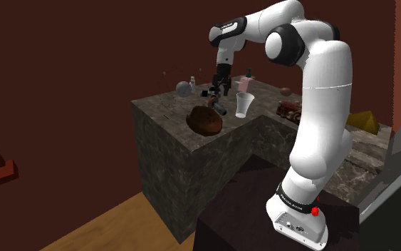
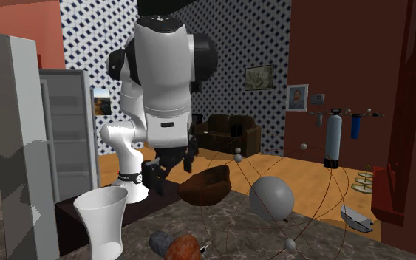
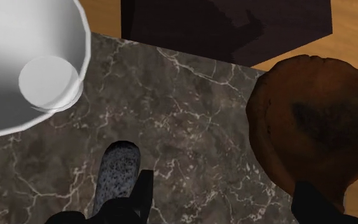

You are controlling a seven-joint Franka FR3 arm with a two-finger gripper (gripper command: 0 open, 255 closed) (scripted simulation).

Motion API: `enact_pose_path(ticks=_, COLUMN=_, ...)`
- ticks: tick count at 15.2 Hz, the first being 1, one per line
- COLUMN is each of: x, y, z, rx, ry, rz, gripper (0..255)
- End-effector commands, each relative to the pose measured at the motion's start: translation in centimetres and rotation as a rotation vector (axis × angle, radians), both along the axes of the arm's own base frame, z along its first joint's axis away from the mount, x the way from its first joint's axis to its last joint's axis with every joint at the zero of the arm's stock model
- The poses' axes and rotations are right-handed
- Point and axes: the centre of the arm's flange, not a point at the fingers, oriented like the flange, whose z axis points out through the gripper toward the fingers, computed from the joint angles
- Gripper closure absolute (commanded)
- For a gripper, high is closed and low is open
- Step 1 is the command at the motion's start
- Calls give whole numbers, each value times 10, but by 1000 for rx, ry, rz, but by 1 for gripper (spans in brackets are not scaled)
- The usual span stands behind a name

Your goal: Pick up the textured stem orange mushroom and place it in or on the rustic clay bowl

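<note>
lying flat, the mushroom [image 3: 117, 173] sits beside one finger of the spread hand [image 3: 225, 191].

marble counter [image 3: 171, 114] | on it — brown bowl [image 3: 311, 121], white cup [image 3: 18, 70], grey ball [image 2: 271, 198] | mushroom [image 2: 178, 246] seemingly lying flat

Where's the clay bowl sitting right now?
In the shoulder view the brown bowl sits on the veined stone counter near its front edge, just down and to the left of the white cup.
</note>
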Motion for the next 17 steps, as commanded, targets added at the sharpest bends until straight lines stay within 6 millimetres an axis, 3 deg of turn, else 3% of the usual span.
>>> enact_pose_path(ticks=1, x=-3, y=3, z=-9, rx=0, ry=0, rz=0, gripper=0)
enact_pose_path(ticks=10, x=-5, y=6, z=-16, rx=0, ry=0, rz=0, gripper=0)
enact_pose_path(ticks=11, x=-5, y=6, z=-16, rx=0, ry=0, rz=0, gripper=255)
enact_pose_path(ticks=17, x=-5, y=6, z=-16, rx=0, ry=0, rz=0, gripper=255)
